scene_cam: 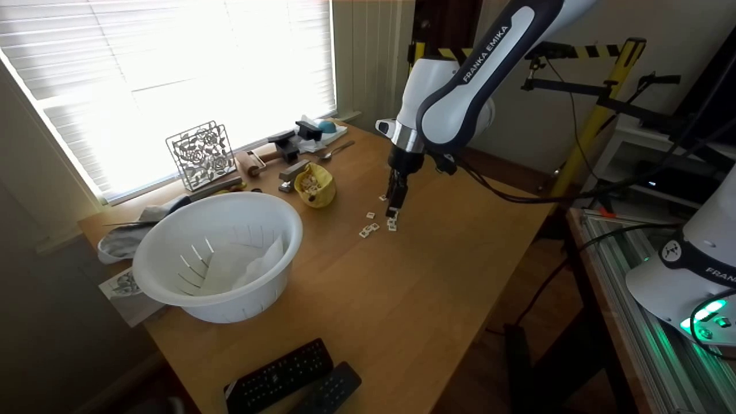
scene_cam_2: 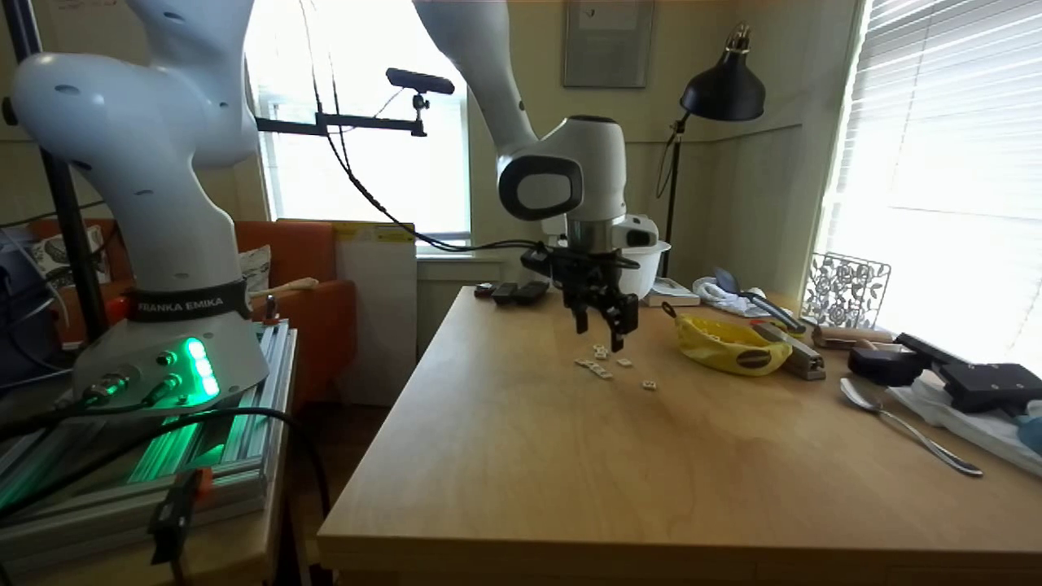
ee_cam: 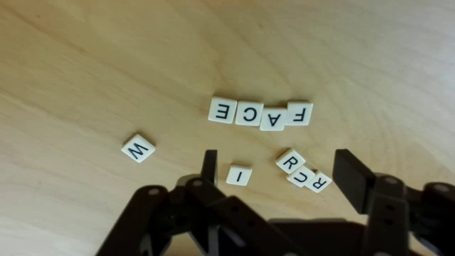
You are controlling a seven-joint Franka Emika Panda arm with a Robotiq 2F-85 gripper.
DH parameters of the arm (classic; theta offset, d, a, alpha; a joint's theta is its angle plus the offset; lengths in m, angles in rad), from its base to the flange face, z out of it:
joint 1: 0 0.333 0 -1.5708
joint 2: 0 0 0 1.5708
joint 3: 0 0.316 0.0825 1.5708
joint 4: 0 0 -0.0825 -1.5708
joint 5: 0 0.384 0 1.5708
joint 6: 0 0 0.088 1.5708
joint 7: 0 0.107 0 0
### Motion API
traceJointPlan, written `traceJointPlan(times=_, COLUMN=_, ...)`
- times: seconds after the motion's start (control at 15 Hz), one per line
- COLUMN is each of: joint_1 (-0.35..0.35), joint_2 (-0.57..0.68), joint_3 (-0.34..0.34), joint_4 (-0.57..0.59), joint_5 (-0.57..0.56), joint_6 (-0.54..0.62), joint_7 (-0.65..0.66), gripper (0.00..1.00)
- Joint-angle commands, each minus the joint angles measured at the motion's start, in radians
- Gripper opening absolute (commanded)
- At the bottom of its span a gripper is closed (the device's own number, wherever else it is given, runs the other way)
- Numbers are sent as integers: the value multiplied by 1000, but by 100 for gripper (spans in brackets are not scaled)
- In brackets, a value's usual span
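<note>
My gripper (ee_cam: 276,153) hangs above the wooden table, its fingers wide apart with nothing held. Seen between them in the wrist view are an I tile (ee_cam: 239,175) and a touching cluster made of an R tile (ee_cam: 290,161), a U tile (ee_cam: 301,176) and another R tile (ee_cam: 318,182). Farther up that view, a row of white tiles (ee_cam: 249,113) spells FACE upside down. A W tile (ee_cam: 138,148) lies alone to the left. In both exterior views the gripper (scene_cam: 396,208) (scene_cam_2: 601,336) is just over these small tiles (scene_cam_2: 594,369).
A yellow banana-shaped pouch (scene_cam_2: 724,346) with tiles inside stands near a stapler (scene_cam_2: 802,358). Elsewhere on the table are a large white basket (scene_cam: 230,310), black remotes (scene_cam: 282,374), a spoon (scene_cam_2: 912,431), a metal rose-pattern holder (scene_cam: 201,155) and a rolling pin (scene_cam: 250,164).
</note>
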Motion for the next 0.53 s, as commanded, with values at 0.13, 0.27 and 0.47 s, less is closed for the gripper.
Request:
traceJointPlan(times=0.13, joint_1=50, joint_2=-80, joint_3=-60, joint_4=-50, joint_5=1, joint_6=-48, joint_7=3, gripper=100)
traceJointPlan(times=0.27, joint_1=63, joint_2=-97, joint_3=-76, joint_4=-61, joint_5=2, joint_6=-59, joint_7=3, gripper=100)
traceJointPlan(times=0.47, joint_1=89, joint_2=-121, joint_3=-105, joint_4=-74, joint_5=0, joint_6=-75, joint_7=12, gripper=100)
